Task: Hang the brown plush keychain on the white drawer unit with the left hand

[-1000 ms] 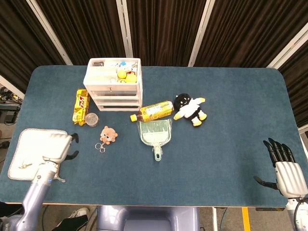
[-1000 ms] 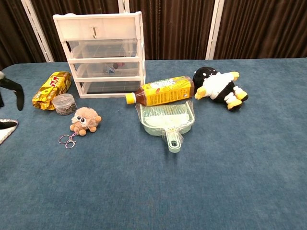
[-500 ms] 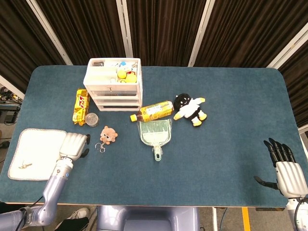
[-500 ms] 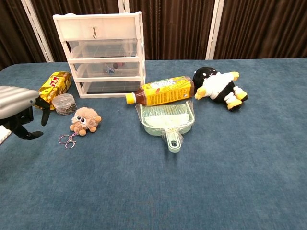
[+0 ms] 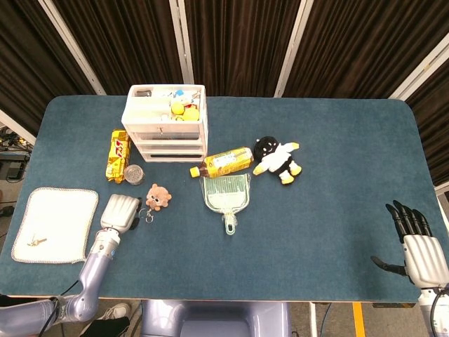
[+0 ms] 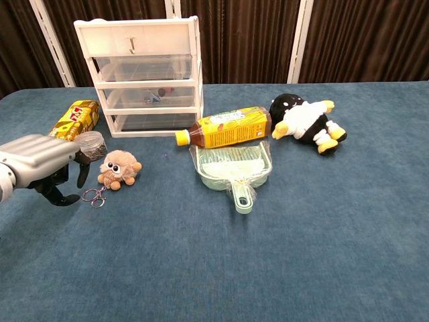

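The brown plush keychain [image 5: 158,196] [image 6: 119,168] lies on the blue table, its metal rings [image 6: 94,196] trailing toward the front left. My left hand [image 5: 121,211] [image 6: 47,164] hovers just left of it, fingers curled downward close to the rings and holding nothing. The white drawer unit [image 5: 166,123] [image 6: 143,75] stands behind, with a small hook [image 6: 132,44] on its top drawer front. My right hand [image 5: 417,248] hovers open at the table's front right corner, seen only in the head view.
A yellow snack pack [image 6: 74,123] and a small round jar [image 6: 88,144] sit left of the drawers. A yellow bottle [image 6: 225,127], a green dustpan [image 6: 234,168] and a black-and-white plush [image 6: 303,123] lie to the right. A white cloth [image 5: 55,223] covers the front left.
My left hand has moved right from over the white cloth to beside the keychain's rings. The right hand has not moved.
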{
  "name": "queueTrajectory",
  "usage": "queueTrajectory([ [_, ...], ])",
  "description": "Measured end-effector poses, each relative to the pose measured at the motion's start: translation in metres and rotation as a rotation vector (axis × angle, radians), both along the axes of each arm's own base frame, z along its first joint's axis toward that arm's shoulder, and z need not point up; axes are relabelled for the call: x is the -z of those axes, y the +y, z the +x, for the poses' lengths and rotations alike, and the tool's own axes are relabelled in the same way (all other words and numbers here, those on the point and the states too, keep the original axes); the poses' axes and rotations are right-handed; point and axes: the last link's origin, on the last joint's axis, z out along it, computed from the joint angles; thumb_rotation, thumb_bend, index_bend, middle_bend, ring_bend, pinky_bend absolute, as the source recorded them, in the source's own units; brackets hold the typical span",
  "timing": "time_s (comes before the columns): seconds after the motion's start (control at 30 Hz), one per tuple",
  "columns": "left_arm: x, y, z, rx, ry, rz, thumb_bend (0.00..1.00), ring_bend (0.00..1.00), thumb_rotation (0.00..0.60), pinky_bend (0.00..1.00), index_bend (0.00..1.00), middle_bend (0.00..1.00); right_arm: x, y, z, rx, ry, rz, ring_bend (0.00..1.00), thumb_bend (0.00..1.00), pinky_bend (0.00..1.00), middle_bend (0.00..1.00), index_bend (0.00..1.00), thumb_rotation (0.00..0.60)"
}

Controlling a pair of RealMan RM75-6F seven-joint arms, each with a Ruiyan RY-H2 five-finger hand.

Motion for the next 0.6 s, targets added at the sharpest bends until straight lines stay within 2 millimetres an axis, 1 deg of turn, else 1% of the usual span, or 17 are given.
queueTrajectory([
  [0.23,0.009,0.002,0.003,-0.002,0.002,-0.006,0.33,0.89,0.6,0.75,0.52,1.0,0.0,0.0,0.0,0.0,-0.003,0.001,0.0,0.0,0.0,0.0,0.0,0.6],
  [0.47,0.017,0.0,0.003,-0.001,0.014,-0.021,0.33,0.89,0.6,0.75,0.54,1.0,-0.001,0.0,0.0,0.002,-0.005,-0.001,0.0,0.0,0.0,0.0,0.0,0.6],
  [0.6,0.018,0.001,0.003,0.001,0.021,-0.019,0.33,0.89,0.6,0.75,0.54,1.0,-0.001,0.001,0.0,0.005,-0.008,0.0,0.0,0.0,0.0,0.0,0.0,0.6],
])
